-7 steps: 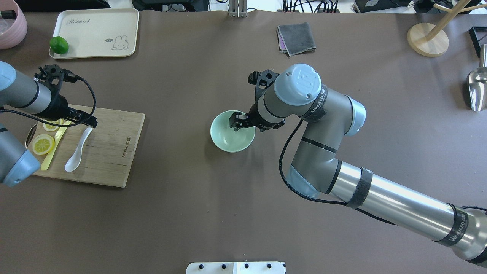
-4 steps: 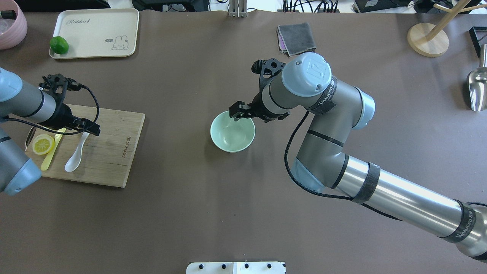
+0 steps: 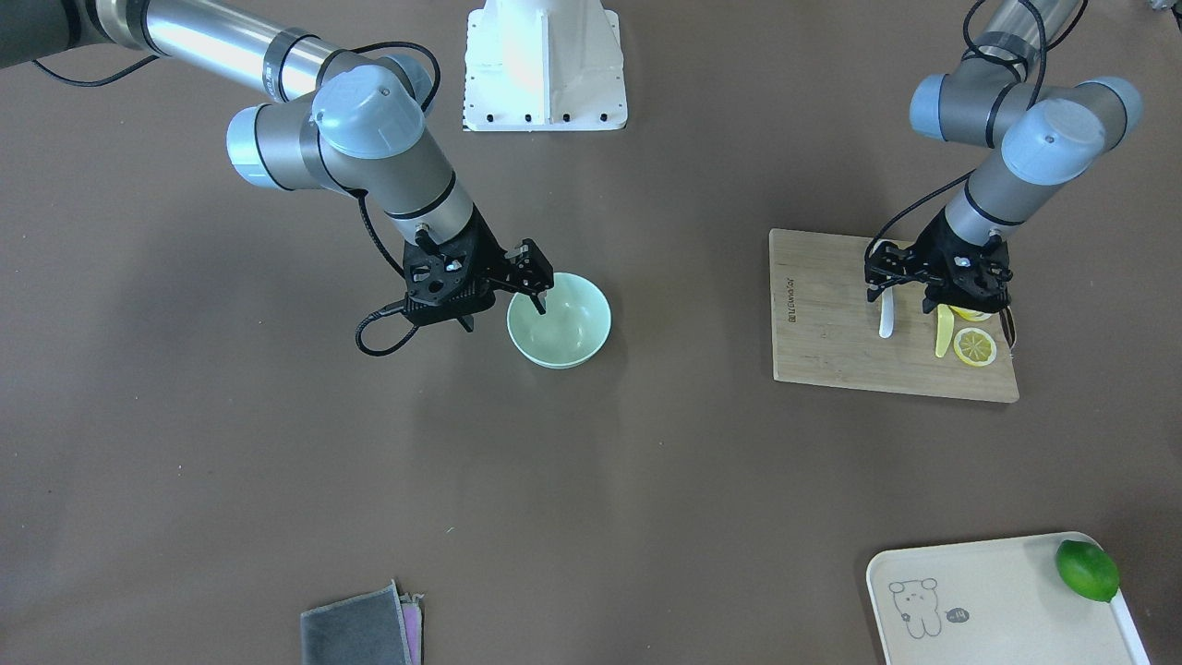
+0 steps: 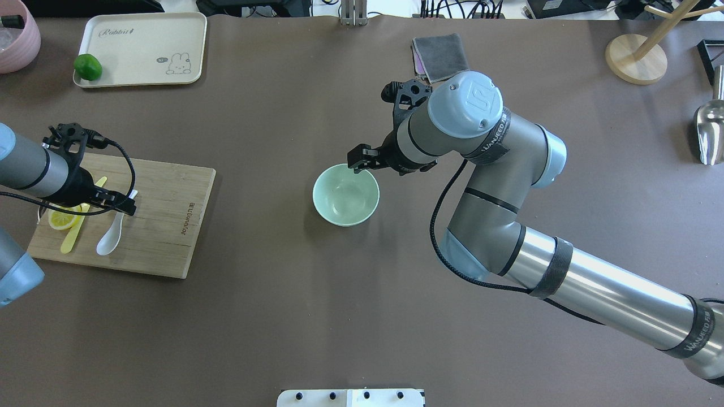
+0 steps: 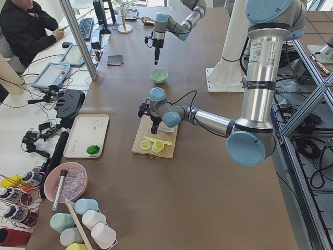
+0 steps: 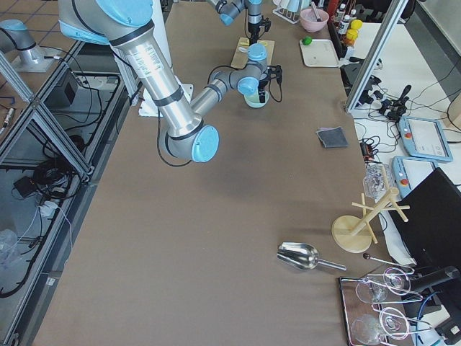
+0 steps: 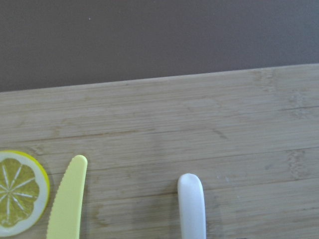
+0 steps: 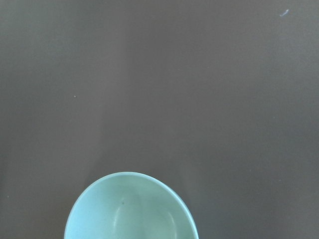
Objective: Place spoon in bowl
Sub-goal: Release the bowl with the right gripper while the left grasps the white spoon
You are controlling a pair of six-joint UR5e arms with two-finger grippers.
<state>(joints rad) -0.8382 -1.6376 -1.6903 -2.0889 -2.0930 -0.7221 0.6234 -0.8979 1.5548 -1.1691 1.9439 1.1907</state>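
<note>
Nearest the robot, on its left, a wooden board lies on the table. The spoon lies flat on the board, scoop toward the robot, handle pointing away. A yellow knife lies just beside it on the outer side, roughly parallel, not touching. A lemon slice lies beside the knife.

The left gripper hangs over the far end of the spoon's handle. In the front-facing view its jaws stand apart, one on either side of the handle, nothing clamped. The left wrist view shows the rounded handle tip at bottom centre, the knife tip to one side and the board's far edge beyond. Whether the fingers touch the board cannot be told.

The bowl stands upright near the table's centre, well apart from the board and the spoon. The right gripper hangs above the bowl's far rim, pointing down, jaws apart, holding nothing. The right wrist view shows part of the bowl's rim at the bottom edge and bare table beyond.

Farther off, a folded grey cloth lies beyond the right arm. At the far left, a cream tray carries a lime at its corner. At the far right stand a wooden stand and a metal scoop.
</note>
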